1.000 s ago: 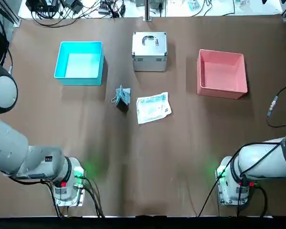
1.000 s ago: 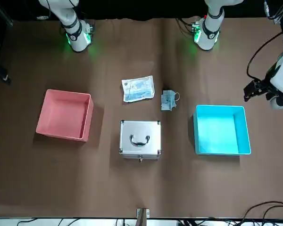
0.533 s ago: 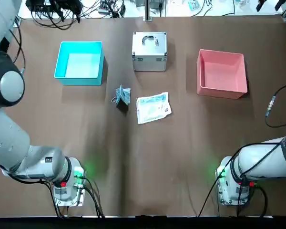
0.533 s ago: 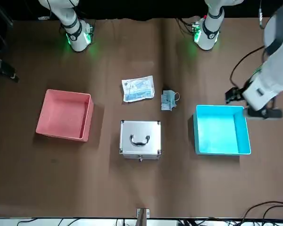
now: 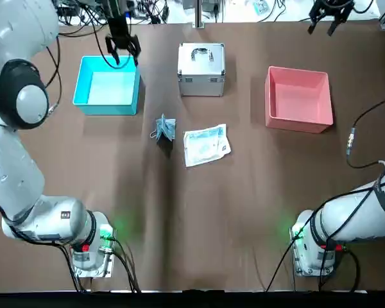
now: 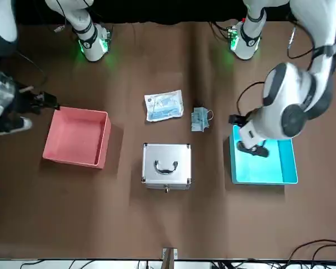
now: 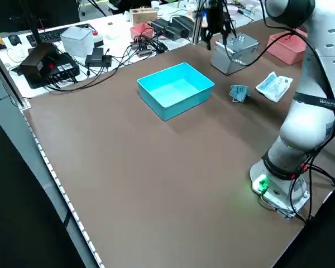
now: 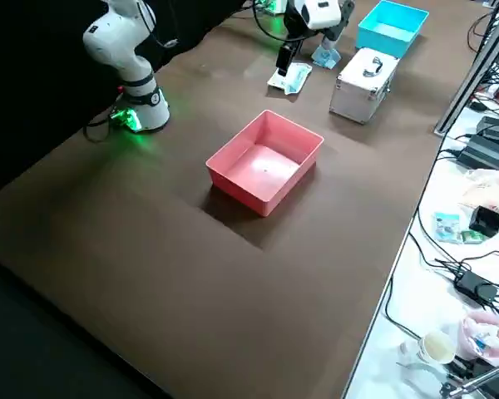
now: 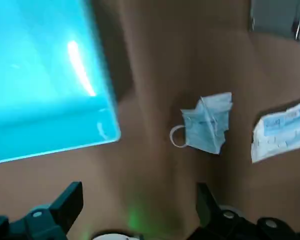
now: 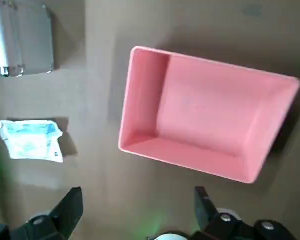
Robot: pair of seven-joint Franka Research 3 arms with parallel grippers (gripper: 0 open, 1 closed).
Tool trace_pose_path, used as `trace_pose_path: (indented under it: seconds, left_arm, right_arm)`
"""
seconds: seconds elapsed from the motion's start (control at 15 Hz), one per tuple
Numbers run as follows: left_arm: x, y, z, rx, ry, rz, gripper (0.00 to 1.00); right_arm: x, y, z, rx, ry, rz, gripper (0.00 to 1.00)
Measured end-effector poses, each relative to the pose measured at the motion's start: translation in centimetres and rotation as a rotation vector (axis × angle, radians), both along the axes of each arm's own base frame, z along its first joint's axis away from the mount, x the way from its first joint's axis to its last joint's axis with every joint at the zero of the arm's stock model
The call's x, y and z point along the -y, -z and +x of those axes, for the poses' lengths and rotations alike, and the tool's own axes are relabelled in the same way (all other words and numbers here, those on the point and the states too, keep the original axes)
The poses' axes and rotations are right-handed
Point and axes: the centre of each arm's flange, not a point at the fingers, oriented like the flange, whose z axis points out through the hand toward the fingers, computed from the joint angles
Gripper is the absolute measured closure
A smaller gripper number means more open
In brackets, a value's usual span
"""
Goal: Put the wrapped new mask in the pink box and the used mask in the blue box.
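The used mask (image 5: 164,128) lies mid-desk, nearest the left end effector (image 5: 121,49), which hangs spread and empty above the blue box (image 5: 107,85) toward the desk's far edge.

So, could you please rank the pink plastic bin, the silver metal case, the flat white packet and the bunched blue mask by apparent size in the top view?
1. Pink plastic bin
2. Silver metal case
3. Flat white packet
4. Bunched blue mask
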Motion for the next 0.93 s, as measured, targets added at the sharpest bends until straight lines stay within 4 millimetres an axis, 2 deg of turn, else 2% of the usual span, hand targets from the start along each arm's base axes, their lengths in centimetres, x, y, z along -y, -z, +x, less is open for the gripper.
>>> trace_pose_path:
  seconds: [0.27,0.33,0.6,0.73,0.93]
  left_arm:
    - [4.5,6.2,-2.7,-0.036,-0.061,-0.035,0.00]
    - [7.4,9.1,-4.9,-0.008,-0.107,-0.018,0.00]
    - [13.0,15.0,-9.1,0.017,-0.188,0.015,0.01]
    - [14.6,17.5,-10.5,-0.006,-0.191,0.037,0.03]
    - [13.8,19.6,-11.1,-0.033,-0.188,0.070,0.05]
  right_arm:
    - [-2.6,2.0,0.2,-0.054,0.004,0.030,0.02]
    - [-4.3,3.7,0.1,-0.100,0.027,0.066,0.02]
    - [-7.9,8.9,-1.1,-0.200,0.069,0.186,0.03]
    - [-9.5,12.0,-1.9,-0.235,0.099,0.241,0.03]
    - [-12.6,17.2,-3.8,-0.270,0.154,0.304,0.03]
